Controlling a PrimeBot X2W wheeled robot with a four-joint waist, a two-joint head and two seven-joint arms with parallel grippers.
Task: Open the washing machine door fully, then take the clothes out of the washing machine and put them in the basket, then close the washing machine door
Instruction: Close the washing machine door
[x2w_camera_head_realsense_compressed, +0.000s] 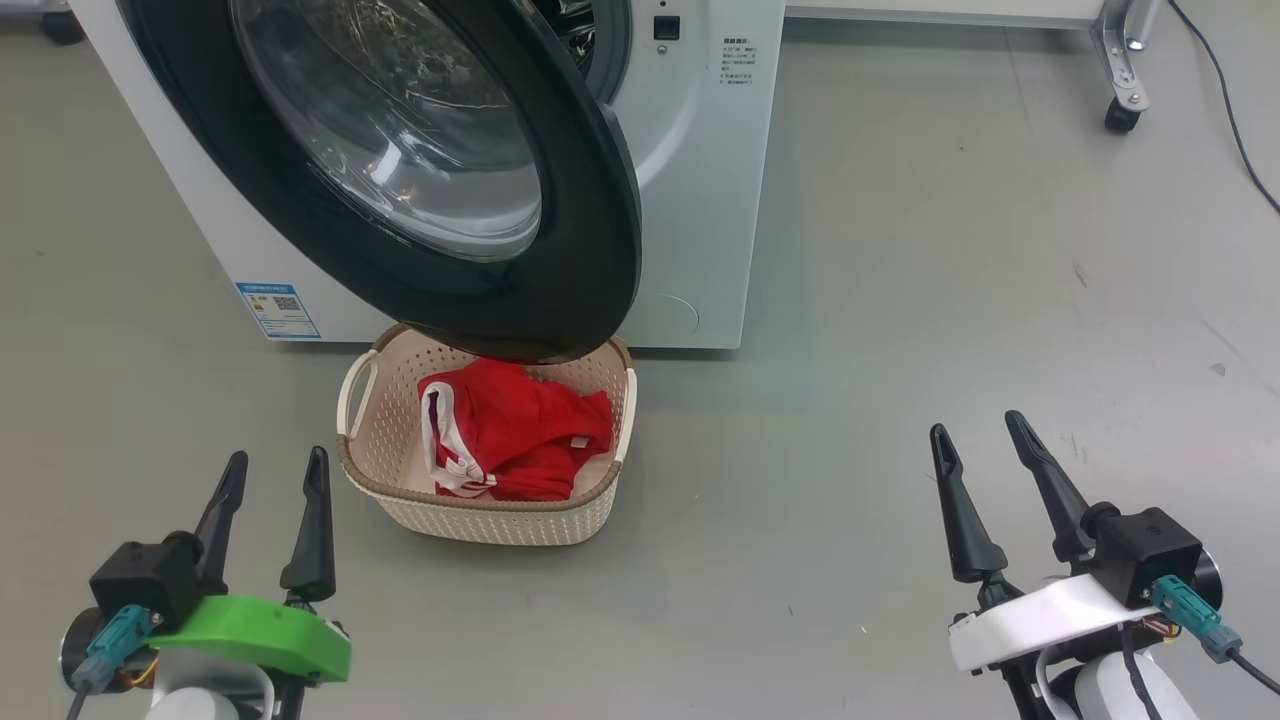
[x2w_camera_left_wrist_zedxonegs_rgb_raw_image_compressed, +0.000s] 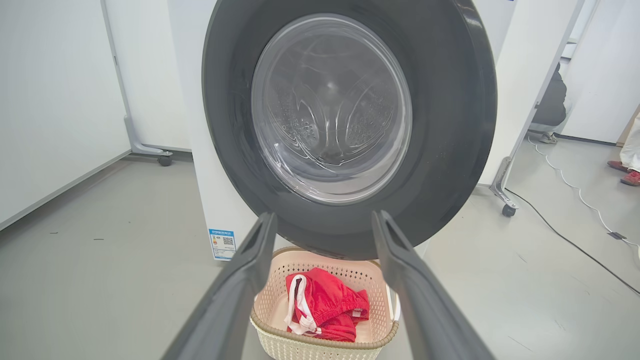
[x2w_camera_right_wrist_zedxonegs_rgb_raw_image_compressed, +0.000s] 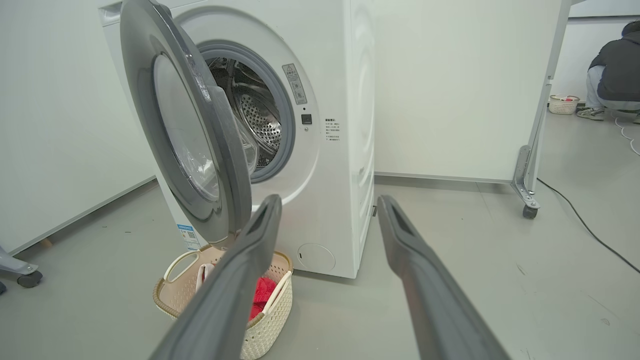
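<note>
Clothes (x2w_camera_head_realsense_compressed: 520, 430) are red with white stripes, basket (x2w_camera_head_realsense_compressed: 500, 522) cream with brown rim, washing machine (x2w_camera_head_realsense_compressed: 700, 150) white.

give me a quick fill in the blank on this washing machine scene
The clothes in the basket are ____ with white trim.
The washing machine door stands ____, its lower rim above the basket.
The basket sits on the ____ in front of the washing machine.
The left gripper and the right gripper are both open and hold ____.
Missing words: red; open; floor; nothing.
</note>
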